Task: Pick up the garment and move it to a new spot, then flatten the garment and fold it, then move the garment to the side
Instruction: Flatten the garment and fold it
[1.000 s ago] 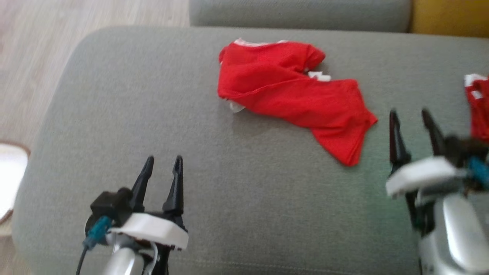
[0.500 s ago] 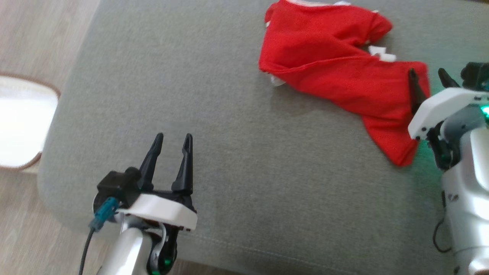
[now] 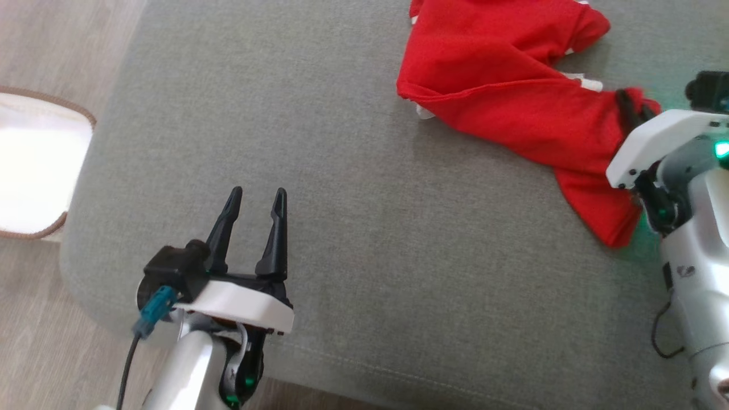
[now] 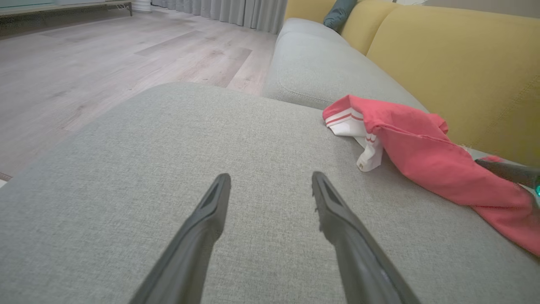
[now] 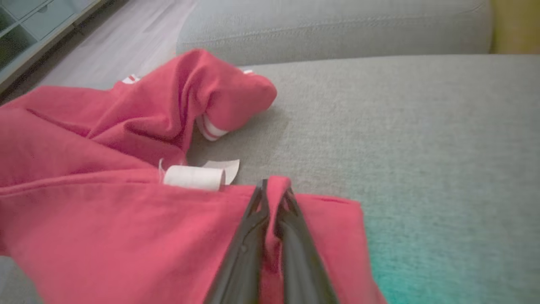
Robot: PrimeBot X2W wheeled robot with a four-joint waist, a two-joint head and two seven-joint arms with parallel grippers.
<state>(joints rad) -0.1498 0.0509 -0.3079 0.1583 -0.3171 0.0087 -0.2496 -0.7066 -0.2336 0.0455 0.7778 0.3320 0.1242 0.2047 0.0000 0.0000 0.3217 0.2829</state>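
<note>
The garment (image 3: 501,97) is red with white trim and lies crumpled on the grey sofa cushion (image 3: 342,188), toward the upper right of the head view. My right gripper (image 3: 632,105) is shut on a pinched fold at the garment's right edge; the right wrist view shows red cloth (image 5: 126,228) squeezed between the two fingers (image 5: 274,192). My left gripper (image 3: 256,196) hovers open over bare cushion at the lower left, well apart from the garment (image 4: 422,156), with nothing between its fingers (image 4: 270,181).
The cushion's rounded left edge drops to a wooden floor (image 3: 51,45), where a white rug (image 3: 34,165) with a brown border lies. A yellow sofa back (image 4: 455,67) rises behind the garment. A second grey cushion (image 5: 337,25) adjoins the far side.
My right gripper reached onto the garment's right edge and closed on a fold of it. The head camera shifted, so the whole scene slid. The left gripper stayed open in place.
</note>
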